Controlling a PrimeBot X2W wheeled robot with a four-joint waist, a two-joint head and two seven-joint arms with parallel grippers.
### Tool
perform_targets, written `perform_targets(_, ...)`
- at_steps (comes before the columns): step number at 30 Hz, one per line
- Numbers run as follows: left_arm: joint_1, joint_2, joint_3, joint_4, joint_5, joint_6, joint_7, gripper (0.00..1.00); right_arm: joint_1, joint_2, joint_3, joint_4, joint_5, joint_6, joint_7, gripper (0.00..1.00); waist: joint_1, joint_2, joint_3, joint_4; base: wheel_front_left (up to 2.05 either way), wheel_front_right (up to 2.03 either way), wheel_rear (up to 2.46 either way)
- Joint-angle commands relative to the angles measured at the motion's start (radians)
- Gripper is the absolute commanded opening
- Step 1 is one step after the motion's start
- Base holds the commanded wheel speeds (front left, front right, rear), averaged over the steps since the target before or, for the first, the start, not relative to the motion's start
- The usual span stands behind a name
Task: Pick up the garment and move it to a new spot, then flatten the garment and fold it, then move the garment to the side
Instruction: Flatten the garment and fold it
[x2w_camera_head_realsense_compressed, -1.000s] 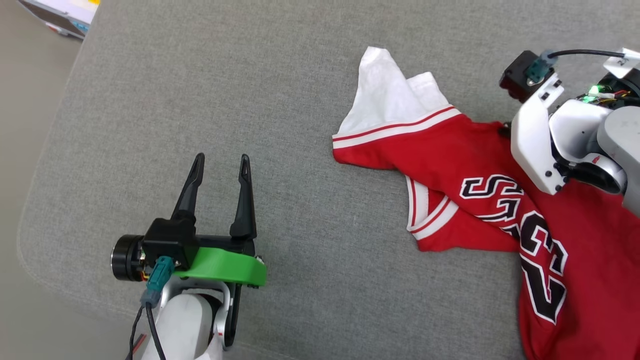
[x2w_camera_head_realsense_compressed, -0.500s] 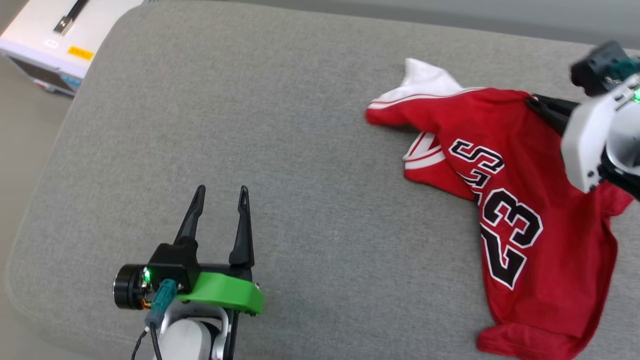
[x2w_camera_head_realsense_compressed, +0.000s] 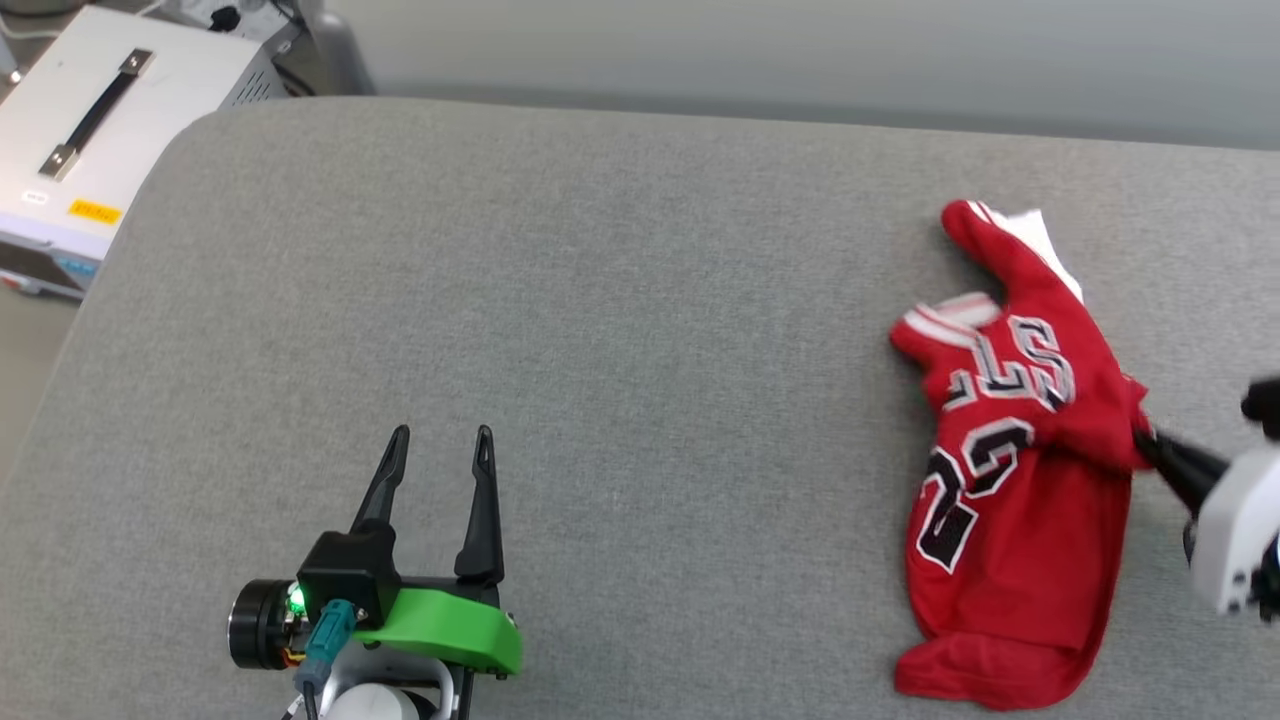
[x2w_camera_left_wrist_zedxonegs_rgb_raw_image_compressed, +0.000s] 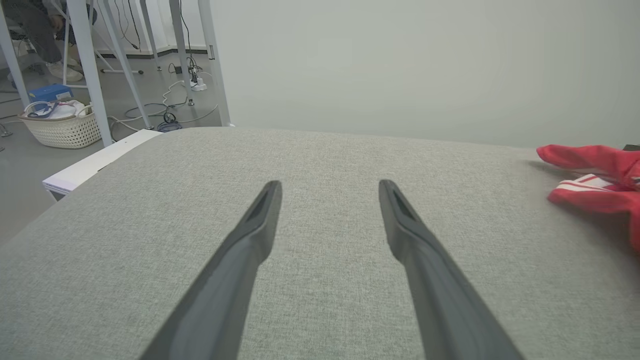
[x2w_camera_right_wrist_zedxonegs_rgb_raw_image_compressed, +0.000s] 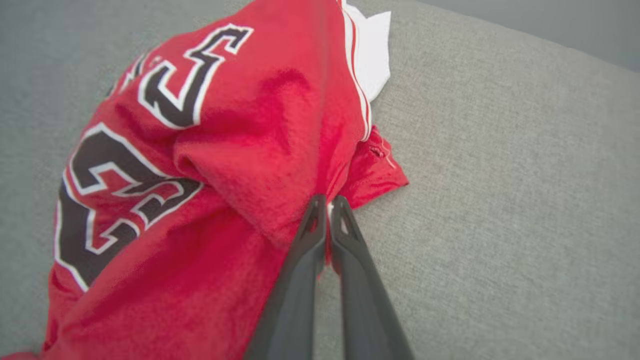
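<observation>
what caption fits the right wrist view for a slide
Right gripper shut on a fold of the red garment over the grey cushion.

Even light — garment (x2w_camera_right_wrist_zedxonegs_rgb_raw_image_compressed: 210, 165) blurred (slightly)

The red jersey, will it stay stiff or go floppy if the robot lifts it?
Probably floppy: the red jersey bunches in soft folds where the shut right pincer pinches it. Likely light too, since one small pinch of cloth lifts a whole fold. Pushed along the grey cushion, it would probably wrinkle rather than roll.
</observation>
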Motion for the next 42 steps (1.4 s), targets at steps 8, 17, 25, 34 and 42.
perform_targets(8, 0.014, -0.005, 0.003, 0.001, 0.014, -0.007, -0.006, 1.00, 0.270, 0.084, -0.152, 0.041, -0.039, -0.001, 0.003, 0.00, 0.0000, -0.0001, -0.027, -0.028, 0.00, 0.00, 0.00)
perform_targets(17, 0.025, -0.005, 0.010, 0.004, 0.019, -0.008, -0.006, 1.00, 0.323, 0.149, -0.383, -0.037, -0.188, -0.001, -0.040, 1.00, 0.0000, -0.0001, -0.049, -0.044, 0.00, 0.00, 0.00)
perform_targets(25, 0.033, -0.005, 0.009, -0.003, 0.023, -0.007, -0.006, 1.00, 0.377, 0.169, -0.673, -0.264, -0.363, -0.001, 0.007, 1.00, 0.0000, -0.0001, -0.060, -0.042, 0.00, 0.00, 0.00)
perform_targets(34, 0.020, -0.005, 0.010, -0.017, 0.030, -0.008, -0.006, 1.00, 0.309, 0.175, -0.785, -0.590, -0.463, -0.001, 0.214, 1.00, 0.0000, -0.0001, -0.044, -0.032, 0.00, 0.00, 0.00)
perform_targets(42, -0.012, -0.005, 0.002, -0.027, 0.035, -0.015, -0.006, 1.00, 0.091, 0.113, -0.576, -0.598, -0.406, -0.001, 0.465, 1.00, 0.0000, -0.0001, -0.003, -0.002, 0.00, 0.00, 0.00)
